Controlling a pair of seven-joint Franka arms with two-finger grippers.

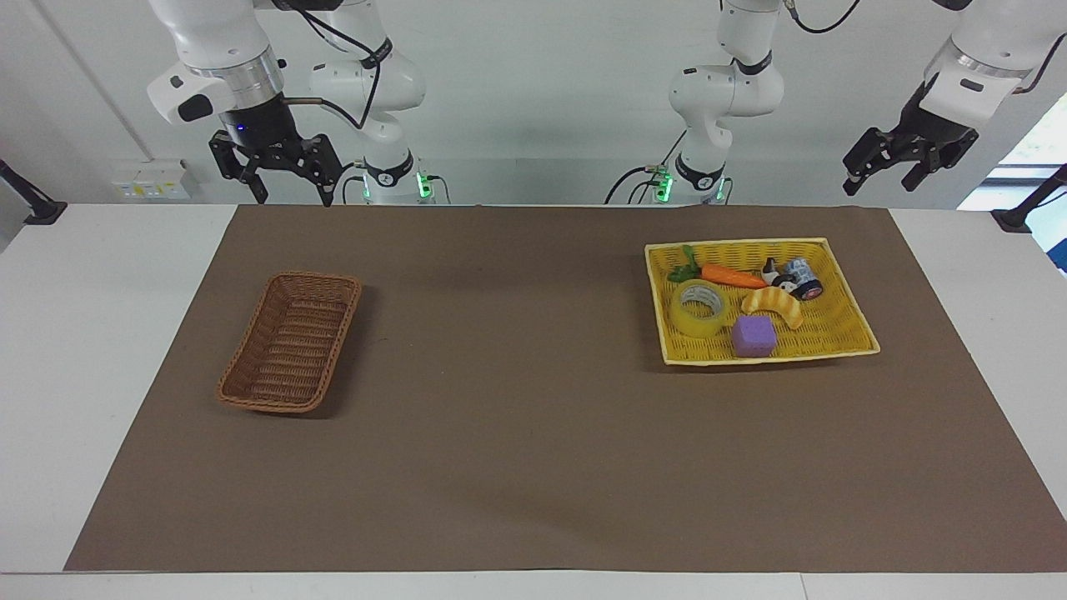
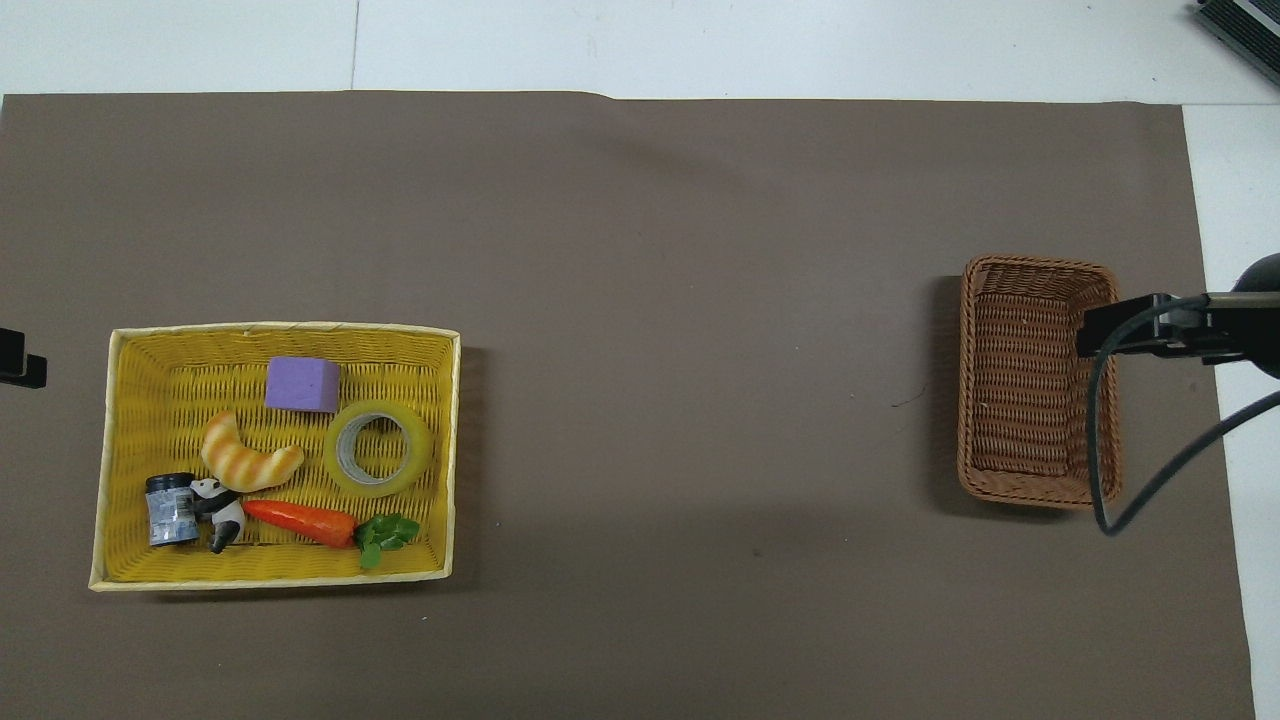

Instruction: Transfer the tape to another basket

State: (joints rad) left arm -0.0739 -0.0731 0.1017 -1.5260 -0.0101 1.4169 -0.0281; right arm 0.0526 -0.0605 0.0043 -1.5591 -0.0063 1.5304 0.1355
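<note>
The tape [image 1: 700, 308] [image 2: 378, 450], a yellow roll with a pale core, lies flat in the wide yellow tray [image 1: 834, 325] [image 2: 150, 400] toward the left arm's end of the table. The brown wicker basket [image 1: 292, 342] [image 2: 1020, 390] stands with nothing in it toward the right arm's end. My left gripper [image 1: 882, 182] [image 2: 22, 360] hangs open, high up about midway between the table's front and back, off to the outer side of the tray. My right gripper [image 1: 293, 196] [image 2: 1130, 330] is open too, raised over the table's edge at the basket's end. Neither holds anything.
In the tray with the tape lie a purple block [image 1: 753, 336] [image 2: 302, 384], a croissant toy [image 1: 773, 304] [image 2: 245, 460], a carrot [image 1: 732, 276] [image 2: 300, 520], and a small jar [image 1: 804, 279] [image 2: 172, 510] with a panda figure. A brown mat covers the table.
</note>
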